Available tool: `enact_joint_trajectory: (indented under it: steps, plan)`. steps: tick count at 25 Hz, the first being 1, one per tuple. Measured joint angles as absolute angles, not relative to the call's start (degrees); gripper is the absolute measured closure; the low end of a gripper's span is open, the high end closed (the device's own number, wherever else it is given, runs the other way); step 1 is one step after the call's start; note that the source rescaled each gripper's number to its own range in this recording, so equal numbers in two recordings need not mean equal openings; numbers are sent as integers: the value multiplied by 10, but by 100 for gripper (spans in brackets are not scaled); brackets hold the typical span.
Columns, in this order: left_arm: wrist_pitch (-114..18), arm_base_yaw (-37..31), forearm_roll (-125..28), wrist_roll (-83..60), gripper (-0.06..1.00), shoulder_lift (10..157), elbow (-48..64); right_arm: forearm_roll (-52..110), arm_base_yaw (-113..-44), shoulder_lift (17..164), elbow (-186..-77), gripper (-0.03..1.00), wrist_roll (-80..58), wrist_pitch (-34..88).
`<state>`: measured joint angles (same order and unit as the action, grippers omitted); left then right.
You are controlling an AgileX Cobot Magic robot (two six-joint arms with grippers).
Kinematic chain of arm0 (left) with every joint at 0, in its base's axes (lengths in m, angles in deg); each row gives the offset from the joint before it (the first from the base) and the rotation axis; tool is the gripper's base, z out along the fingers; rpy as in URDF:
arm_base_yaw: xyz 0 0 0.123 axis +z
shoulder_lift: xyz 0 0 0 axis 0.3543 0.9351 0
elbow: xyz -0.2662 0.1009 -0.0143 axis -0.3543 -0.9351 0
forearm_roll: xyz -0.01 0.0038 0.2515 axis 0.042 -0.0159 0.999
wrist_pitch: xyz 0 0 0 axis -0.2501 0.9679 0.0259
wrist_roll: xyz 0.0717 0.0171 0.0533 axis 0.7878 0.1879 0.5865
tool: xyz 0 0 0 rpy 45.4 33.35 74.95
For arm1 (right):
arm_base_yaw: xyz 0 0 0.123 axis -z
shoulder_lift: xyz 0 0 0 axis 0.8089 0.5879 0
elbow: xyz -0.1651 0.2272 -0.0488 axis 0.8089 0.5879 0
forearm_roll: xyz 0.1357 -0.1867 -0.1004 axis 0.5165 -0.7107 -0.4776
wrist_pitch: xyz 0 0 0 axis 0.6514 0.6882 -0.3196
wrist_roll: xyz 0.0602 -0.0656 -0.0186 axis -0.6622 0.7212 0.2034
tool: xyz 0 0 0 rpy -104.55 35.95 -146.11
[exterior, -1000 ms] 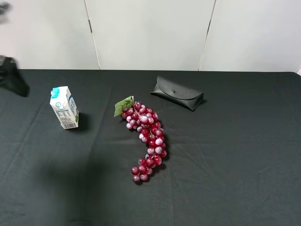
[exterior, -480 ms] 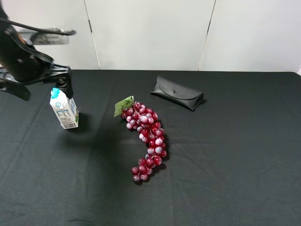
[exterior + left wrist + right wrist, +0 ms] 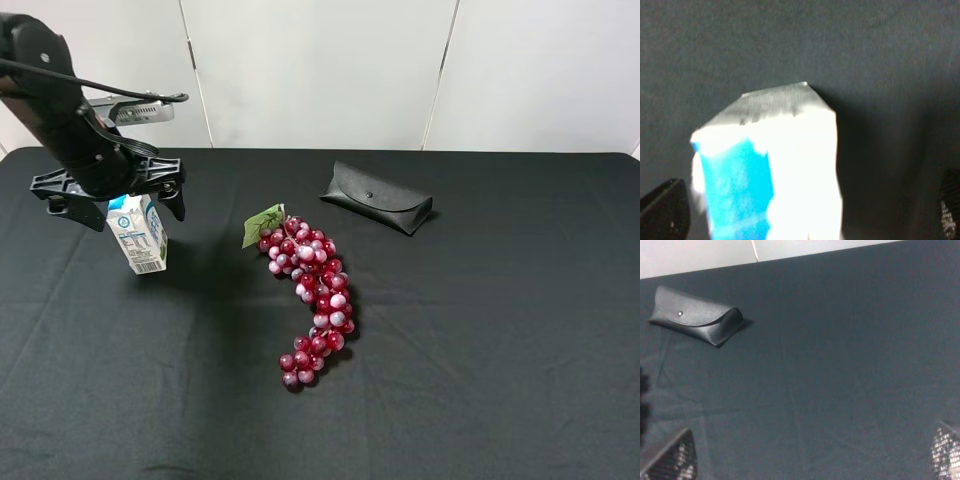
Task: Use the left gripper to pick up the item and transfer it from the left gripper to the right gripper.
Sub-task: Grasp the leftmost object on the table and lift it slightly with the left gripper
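Note:
The white drink carton (image 3: pixel 140 238) with a light-blue top stands upright on the black cloth at the left. My left gripper (image 3: pixel 118 200) is open and hangs right over the carton's top, one finger on each side. In the left wrist view the carton (image 3: pixel 790 165) fills the middle, bright and blurred, between the two fingertips (image 3: pixel 665 210) at the frame's lower corners; I cannot tell if they touch it. My right gripper (image 3: pixel 807 457) is open and empty over bare cloth; it does not show in the exterior view.
A bunch of red grapes (image 3: pixel 310 295) with a green leaf lies in the middle of the table (image 3: pixel 480 330). A black flap case (image 3: pixel 378 197) lies behind it; it also shows in the right wrist view (image 3: pixel 697 315). A white wall stands behind the table.
My left arm has swung in from the far left and come over the carton, its open fingers now straddling the carton's top. The carton, grapes and case have not moved.

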<state>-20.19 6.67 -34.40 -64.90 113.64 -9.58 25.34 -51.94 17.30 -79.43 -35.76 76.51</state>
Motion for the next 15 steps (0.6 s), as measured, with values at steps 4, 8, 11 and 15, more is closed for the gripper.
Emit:
enact_joint_trajectory:
  steps: [4,8,11,15]
  plan:
    - [-216,67,-347,-659,-6,1157,-89,253,-519,173,-794,-3,-358,765]
    - [-224,67,-348,-669,-6,1161,-87,253,-519,173,-794,-3,-358,765]
    - [-229,67,-348,-676,-6,1161,-87,253,-519,173,-794,-3,-358,765]
    - [-232,67,-348,-686,2,1161,-87,253,-519,173,-794,-3,-358,765]
